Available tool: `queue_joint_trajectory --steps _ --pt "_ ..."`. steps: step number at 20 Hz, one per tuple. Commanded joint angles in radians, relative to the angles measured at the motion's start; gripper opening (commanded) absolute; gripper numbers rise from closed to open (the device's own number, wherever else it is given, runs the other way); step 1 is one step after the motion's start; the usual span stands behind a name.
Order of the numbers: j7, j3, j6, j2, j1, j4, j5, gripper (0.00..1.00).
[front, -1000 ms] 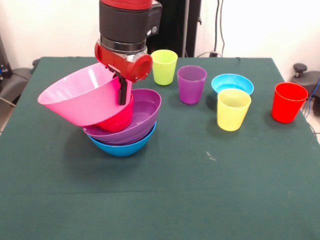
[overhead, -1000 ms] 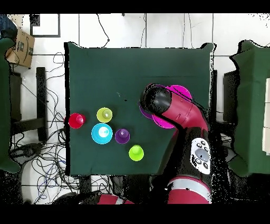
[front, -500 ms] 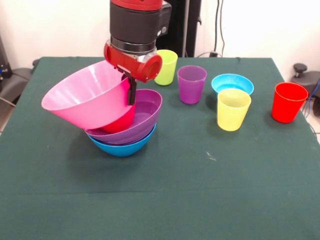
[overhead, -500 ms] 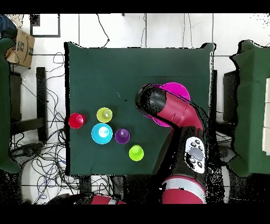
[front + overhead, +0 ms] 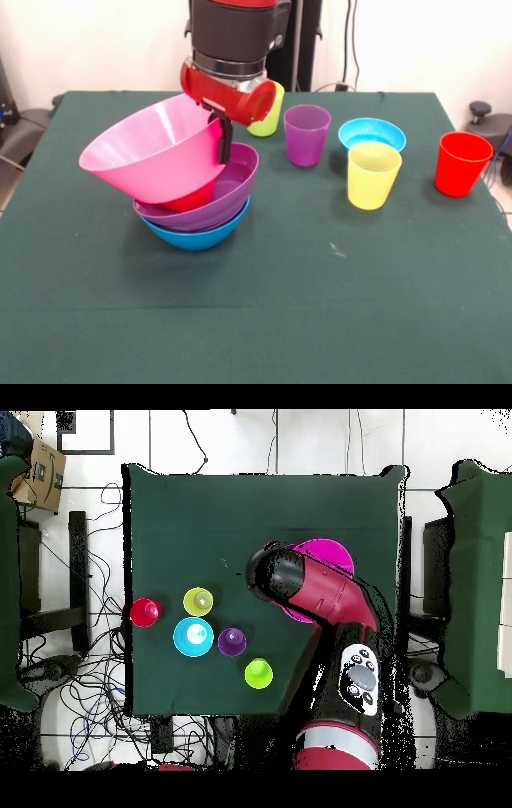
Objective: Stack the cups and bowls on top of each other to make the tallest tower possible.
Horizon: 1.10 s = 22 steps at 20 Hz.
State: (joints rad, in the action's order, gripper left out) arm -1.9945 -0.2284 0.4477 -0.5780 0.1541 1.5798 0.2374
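Observation:
My gripper (image 5: pixel 223 139) is shut on the right rim of the very large pink bowl (image 5: pixel 156 156), which hangs tilted with its mouth facing up and left. Under it is the tower: a small red bowl (image 5: pixel 194 198) inside the large purple bowl (image 5: pixel 234 186), inside the medium blue bowl (image 5: pixel 196 234). The pink bowl's underside rests on or just over the red bowl. In the overhead view my arm covers the pile, and only part of the pink bowl (image 5: pixel 337 555) shows. The lime green cup (image 5: pixel 270 120), purple cup (image 5: pixel 306 134), yellow cup (image 5: pixel 373 174) and red cup (image 5: pixel 462 163) stand upright.
A light blue bowl (image 5: pixel 370 130) sits behind the yellow cup. From above, the red cup (image 5: pixel 145 612), yellow cup (image 5: pixel 198 601), light blue bowl (image 5: pixel 193 637), purple cup (image 5: pixel 232 642) and lime cup (image 5: pixel 258 674) cluster on the green table (image 5: pixel 200 514).
In the front view my gripper has moved right and a little up with the pink bowl, dragging it across the pile. The cups and the light blue bowl stayed put.

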Motion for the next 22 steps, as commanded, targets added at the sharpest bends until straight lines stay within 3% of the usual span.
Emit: queue_joint_trajectory --steps 1,22 --pt "-0.114 0.071 0.015 -0.029 -0.031 0.064 -0.019 0.0" --pt "-0.16 0.041 -0.04 0.049 -0.061 0.042 -0.013 0.0"
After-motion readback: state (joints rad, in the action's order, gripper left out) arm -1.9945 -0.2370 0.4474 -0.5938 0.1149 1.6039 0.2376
